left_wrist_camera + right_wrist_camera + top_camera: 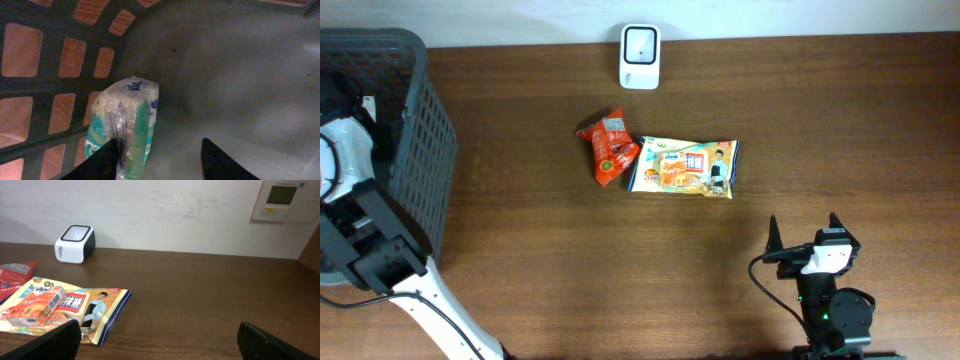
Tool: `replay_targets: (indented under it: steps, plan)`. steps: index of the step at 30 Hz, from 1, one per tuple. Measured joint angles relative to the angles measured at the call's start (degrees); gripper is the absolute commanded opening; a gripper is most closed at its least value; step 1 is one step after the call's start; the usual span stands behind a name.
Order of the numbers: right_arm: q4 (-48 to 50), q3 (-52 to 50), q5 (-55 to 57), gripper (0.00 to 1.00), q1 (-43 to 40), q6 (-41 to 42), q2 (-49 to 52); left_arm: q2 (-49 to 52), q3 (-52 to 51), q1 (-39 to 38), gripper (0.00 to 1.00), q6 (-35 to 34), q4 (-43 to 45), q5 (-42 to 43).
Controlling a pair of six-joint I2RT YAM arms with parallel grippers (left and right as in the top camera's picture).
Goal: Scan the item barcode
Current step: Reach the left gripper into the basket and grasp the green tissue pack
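Observation:
In the left wrist view my left gripper point(160, 142) is down inside the dark grey basket point(30, 50). A green and white packet point(127, 117) stands on edge against the basket wall. My left fingertip touches it, and the other fingertip stands well apart from it over the basket floor, so the jaws are open. The white barcode scanner point(640, 57) sits at the table's far edge. My right gripper point(803, 222) hovers open near the front edge, holding nothing.
A red snack packet point(608, 150) and a yellow printed snack bag point(685, 167) lie side by side mid-table, below the scanner. The basket point(425, 150) fills the left end. A control panel point(282, 200) hangs on the wall behind.

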Motion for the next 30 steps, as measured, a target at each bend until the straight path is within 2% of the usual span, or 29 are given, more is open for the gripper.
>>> replay_targets:
  steps: [1,4,10,11,12,13,15,17,18,24,27,28,29,30]
  plan:
    - [0.0,0.0,0.0,0.98,0.0,0.0,0.0,0.1,0.0,0.0,0.02,0.0,-0.4,0.0]
    - [0.0,0.0,0.0,0.98,0.0,0.0,0.0,0.6,0.0,0.0,0.0,-0.5,-2.5,0.1]
    - [0.0,0.0,0.0,0.99,0.0,0.0,0.0,0.5,-0.4,-0.1,0.01,-6.4,-4.7,0.4]
    - [0.0,0.0,0.0,0.98,0.0,0.0,0.0,-0.6,-0.5,-0.3,0.19,-6.8,-4.6,0.5]
    - [0.0,0.0,0.0,0.98,0.0,0.0,0.0,-2.2,-0.7,-0.4,0.42,-7.3,-3.8,0.4]
    - [0.0,0.0,0.0,0.98,0.0,0.0,0.0,-4.0,-0.7,-0.5,0.54,-7.6,-2.7,0.5]
    - [0.0,0.0,0.0,0.98,0.0,0.0,0.0,-7.5,-0.7,-0.6,0.58,-7.3,-1.8,0.5]
    - [0.0,0.0,0.0,0.98,0.0,0.0,0.0,-8.3,-0.7,-0.5,0.72,-5.9,-1.5,0.5]
    - [0.0,0.0,0.0,0.98,0.0,0.0,0.0,-8.0,-0.7,-0.5,0.75,-5.6,-1.5,0.5]
    - [0.0,0.0,0.0,0.98,0.0,0.0,0.0,-0.2,-0.8,0.5,0.71,-4.5,-0.3,0.7]
    - [0.0,0.0,0.0,0.98,0.0,0.0,0.0,0.6,-0.8,0.5,0.67,-4.4,1.6,1.0]
    - [0.0,0.0,0.0,0.98,0.0,0.0,0.0,0.8,-0.8,0.5,0.61,-4.3,1.6,1.3]
    - [0.0,0.0,0.0,0.99,0.0,0.0,0.0,1.0,-0.8,0.5,0.34,-4.3,1.8,1.6]
    - [0.0,0.0,0.0,0.99,0.0,0.0,0.0,1.0,-0.8,0.5,0.0,-4.2,1.9,2.0]
